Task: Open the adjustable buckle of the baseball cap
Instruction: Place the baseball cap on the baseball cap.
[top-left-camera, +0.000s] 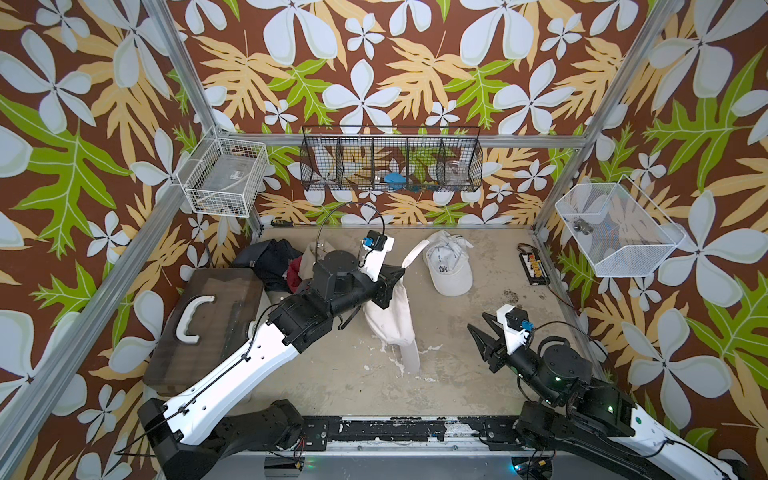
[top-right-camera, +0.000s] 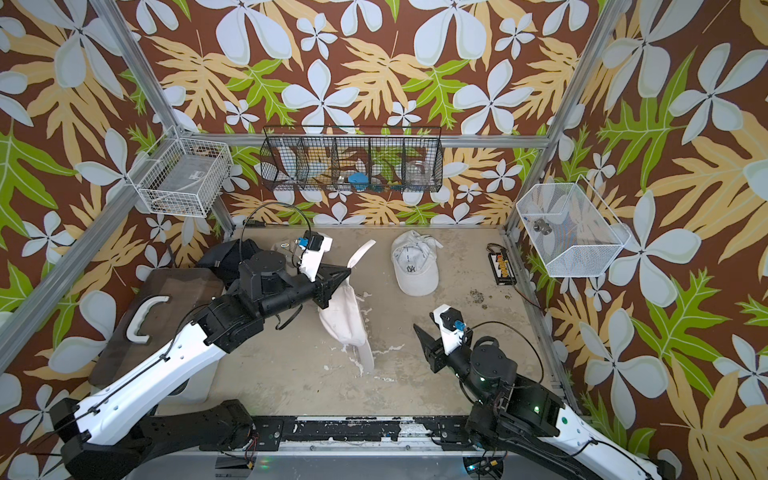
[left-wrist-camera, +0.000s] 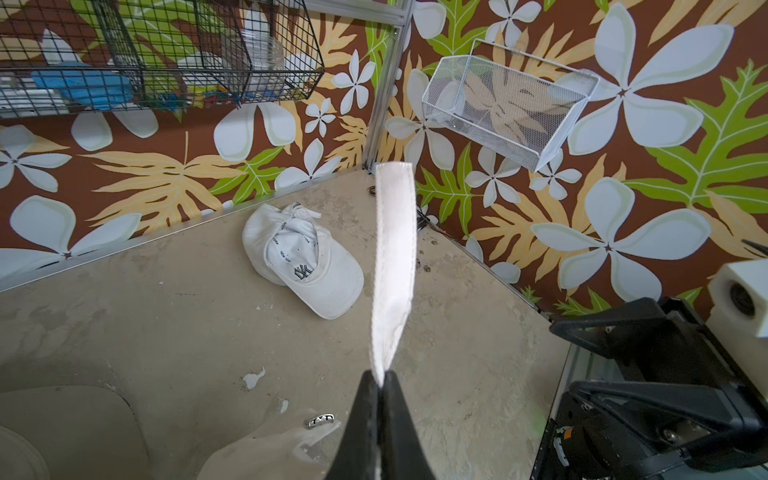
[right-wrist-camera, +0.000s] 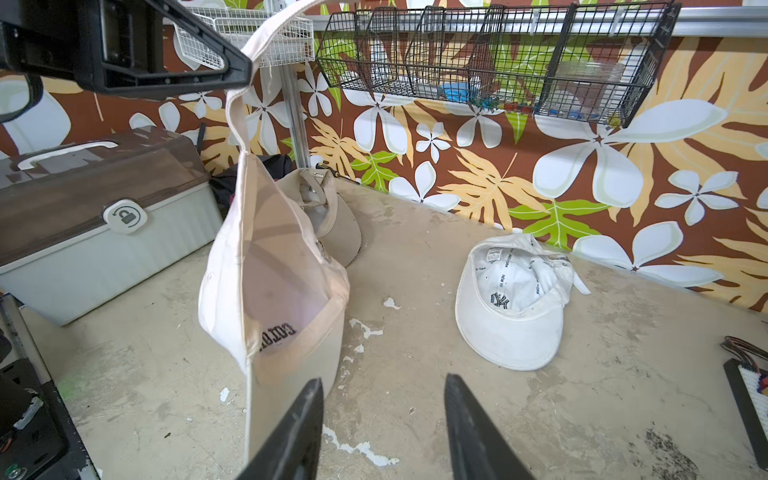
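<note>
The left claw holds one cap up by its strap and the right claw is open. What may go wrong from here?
1. The left claw pinches only the thin strap at its very tips, and the whole cap hangs from it; the strap may slip out.
2. The right claw stands open and apart from the cap, whose brim hangs clear of the table; a push may swing it away.

Two arms: one clamped, one free.
The left arm (top-left-camera: 249, 361) reaches from near left toward the centre, wrist raised, left gripper (left-wrist-camera: 380, 376) pinched tight on a white strap (left-wrist-camera: 395, 249). The right arm (top-left-camera: 602, 407) sits folded at near right, right gripper (right-wrist-camera: 382, 378) raised, jaws apart, empty.
</note>
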